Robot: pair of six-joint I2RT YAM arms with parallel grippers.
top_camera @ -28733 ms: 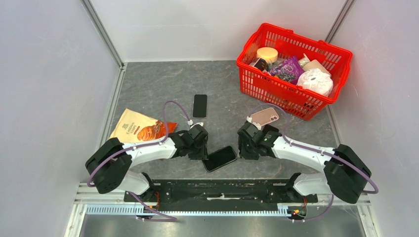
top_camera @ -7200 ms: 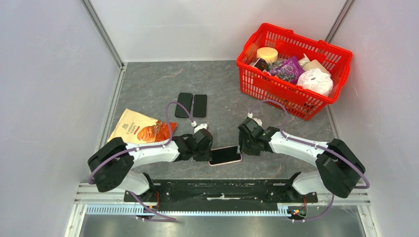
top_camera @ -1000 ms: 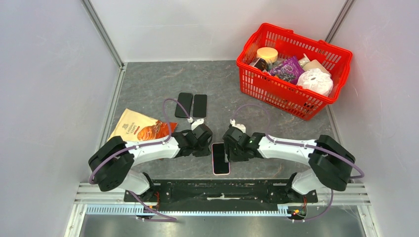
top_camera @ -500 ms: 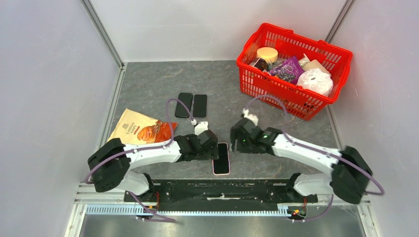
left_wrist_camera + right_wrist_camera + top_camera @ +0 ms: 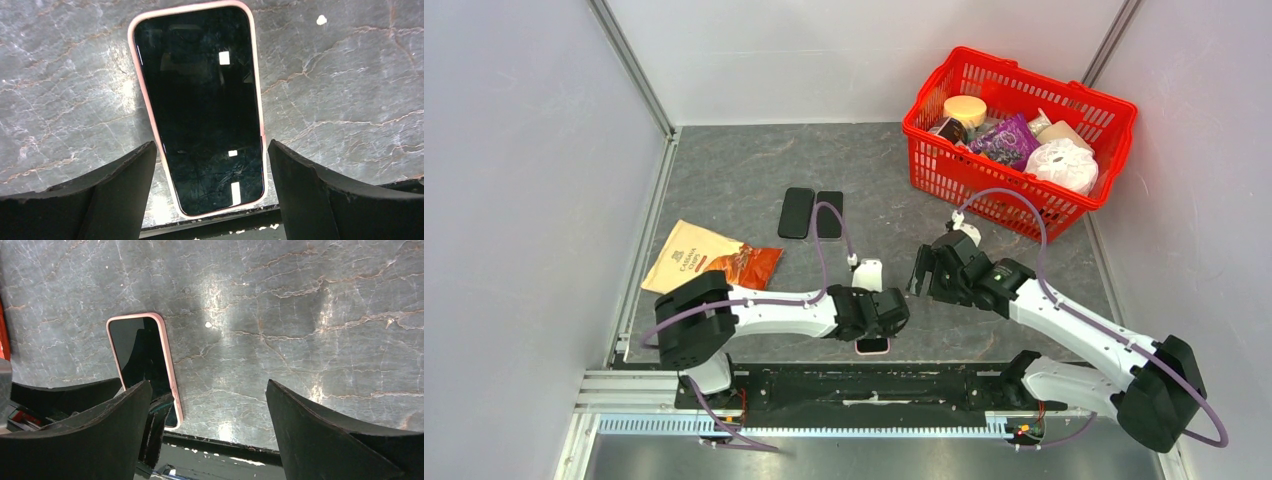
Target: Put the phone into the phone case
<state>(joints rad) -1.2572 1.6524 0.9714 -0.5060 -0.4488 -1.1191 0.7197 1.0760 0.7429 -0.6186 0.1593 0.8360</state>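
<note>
The phone lies screen up on the table near its front edge. It sits inside the pink phone case, whose rim shows all around the black screen. My left gripper hangs open just above the phone's near end, one finger on each side, touching nothing. From above, this gripper covers most of the phone. The right gripper is open over bare table, to the right of the phone. In the top view it stands apart from the left one.
Two flat black slabs lie side by side farther back. A snack bag lies at the left. A red basket full of goods stands at the back right. The table's front edge runs just in front of the phone.
Both grippers have opened. The left arm swung right over the phone; the right arm drew back up and to the right.
</note>
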